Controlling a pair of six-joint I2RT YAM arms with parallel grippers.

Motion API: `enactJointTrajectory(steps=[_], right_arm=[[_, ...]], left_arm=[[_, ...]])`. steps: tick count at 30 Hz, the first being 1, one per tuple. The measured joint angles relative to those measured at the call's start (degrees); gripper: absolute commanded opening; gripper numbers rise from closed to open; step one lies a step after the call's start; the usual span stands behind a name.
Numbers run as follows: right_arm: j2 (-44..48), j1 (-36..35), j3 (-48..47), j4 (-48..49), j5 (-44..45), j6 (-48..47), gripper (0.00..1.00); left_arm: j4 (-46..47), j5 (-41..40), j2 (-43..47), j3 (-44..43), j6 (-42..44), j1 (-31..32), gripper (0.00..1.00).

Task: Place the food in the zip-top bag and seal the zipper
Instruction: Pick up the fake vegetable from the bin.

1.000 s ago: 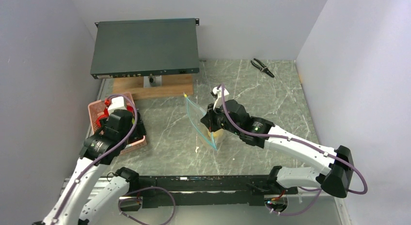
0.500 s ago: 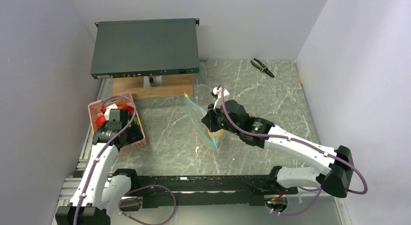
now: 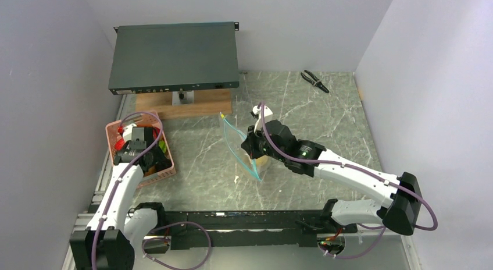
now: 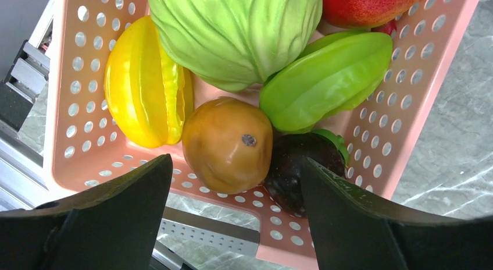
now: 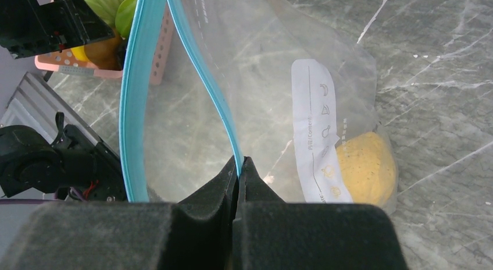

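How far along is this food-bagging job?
Done: one yellow round fruit lies inside the clear plastic zip-top bag. In hand: the right fingers pinch its teal-blue zipper strip, mouth held open; the left fingers hang open over a brown round fruit in the pink perforated basket. Left: that fruit, the green cabbage, the yellow starfruit and others; then sealing.

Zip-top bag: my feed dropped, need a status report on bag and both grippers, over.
Left gripper open, over brown fruit in pink basket. Right gripper shut on zipper, zip-top bag mouth held open, one yellow food inside. Nothing seen blocking.
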State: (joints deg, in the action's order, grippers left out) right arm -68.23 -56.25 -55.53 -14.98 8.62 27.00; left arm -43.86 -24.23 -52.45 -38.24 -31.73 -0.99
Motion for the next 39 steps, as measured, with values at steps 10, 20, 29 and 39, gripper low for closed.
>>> enactJointTrajectory(steps=[10,20,29,39], right_arm=[[-1.22,0.00,-0.02,0.04,-0.22,0.00,0.00],[-1.44,0.00,-0.09,0.17,-0.37,0.09,0.00],[-1.38,0.00,-0.09,0.98,-1.18,0.26,0.00],[-0.13,0.00,-0.07,0.96,-1.18,0.48,0.00]], left_arm=[[0.35,-1.33,-3.04,0.02,-0.04,0.00,0.80],[0.33,-1.73,-5.64,0.02,-0.46,0.00,0.67],[0.42,-1.95,-6.21,0.02,-0.44,0.00,0.48],[0.50,-2.86,-4.87,0.02,0.09,2.64,0.34]])
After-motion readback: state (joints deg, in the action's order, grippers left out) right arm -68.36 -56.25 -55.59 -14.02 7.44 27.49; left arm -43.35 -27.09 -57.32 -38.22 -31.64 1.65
